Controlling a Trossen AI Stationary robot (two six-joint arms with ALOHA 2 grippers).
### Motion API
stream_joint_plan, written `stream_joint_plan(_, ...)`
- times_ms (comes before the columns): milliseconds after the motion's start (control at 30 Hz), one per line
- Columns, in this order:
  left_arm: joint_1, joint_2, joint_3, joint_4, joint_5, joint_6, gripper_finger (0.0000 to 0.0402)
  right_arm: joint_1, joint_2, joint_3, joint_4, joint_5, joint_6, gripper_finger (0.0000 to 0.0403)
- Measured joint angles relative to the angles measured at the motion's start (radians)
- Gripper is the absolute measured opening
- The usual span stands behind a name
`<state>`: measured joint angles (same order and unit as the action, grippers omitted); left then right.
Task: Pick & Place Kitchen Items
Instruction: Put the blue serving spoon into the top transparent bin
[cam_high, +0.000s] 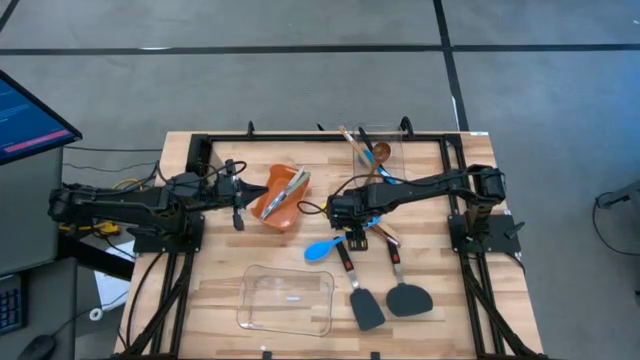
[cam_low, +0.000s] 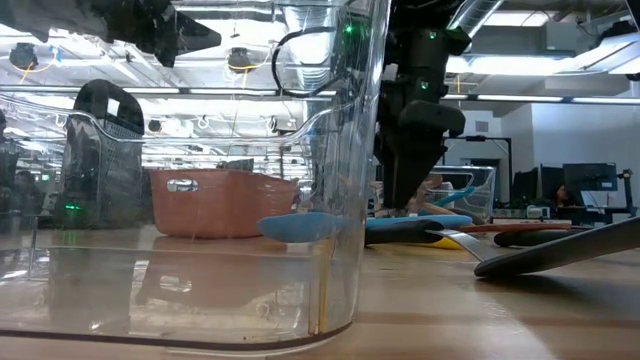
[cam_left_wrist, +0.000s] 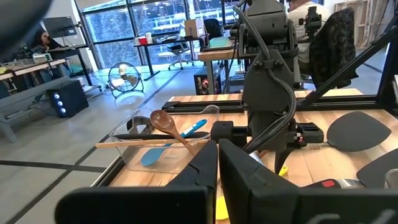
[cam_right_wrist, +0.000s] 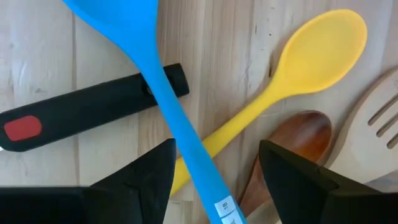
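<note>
Two arms, two grippers. Two black spatulas (cam_high: 366, 305) (cam_high: 408, 297) flat on table near front edge, side by side, handles pointing back toward right gripper (cam_high: 352, 222). One blue spoon (cam_right_wrist: 163, 99), one yellow spoon (cam_right_wrist: 292, 81), crossing each other, blue on top; blue also over a black handle with red tag (cam_right_wrist: 87, 113). One wooden spoon (cam_right_wrist: 292, 140) and one slotted wooden turner (cam_right_wrist: 379, 130) just beside yellow spoon.

Right gripper down over this pile at table middle, fingers (cam_right_wrist: 146, 177) spread wide, blue spoon handle and yellow spoon handle between them, nothing gripped. Left gripper (cam_high: 236, 213) raised left of orange bin (cam_high: 285, 212), fingers (cam_left_wrist: 205, 165) pressed together, holding nothing.

Three containers. Orange bin upright, a couple of slim light-coloured tools inside. Clear container at back (cam_left_wrist: 127, 134): a wooden spoon (cam_left_wrist: 169, 127), a blue utensil, a dark one, a wooden stick across rim. Clear container at front (cam_high: 287, 300): contents unclear.
</note>
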<state>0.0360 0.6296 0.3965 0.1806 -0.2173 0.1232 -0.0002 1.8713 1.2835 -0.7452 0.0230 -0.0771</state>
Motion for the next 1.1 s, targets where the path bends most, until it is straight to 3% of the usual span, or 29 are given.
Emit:
stream_joint_plan(433, 0.000, 0.000, 0.000, -0.001, 0.001, 0.000, 0.0004, 0.015, 0.137, 0.007, 0.062, -0.049, -0.011, 0.0220)
stream_joint_plan(633, 0.000, 0.000, 0.000, -0.001, 0.005, 0.000, 0.0004, 0.014, 0.131, 0.005, 0.068, -0.046, -0.009, 0.0210)
stream_joint_plan(800, 0.000, 0.000, 0.000, 0.000, 0.004, 0.000, 0.0004, 0.014, 0.103, -0.002, 0.067, -0.044, -0.008, 0.0167)
stream_joint_plan(1100, 0.000, 0.000, 0.000, 0.000, 0.004, 0.000, 0.0004, 0.015, 0.079, 0.001, 0.062, -0.047, -0.005, 0.0047)
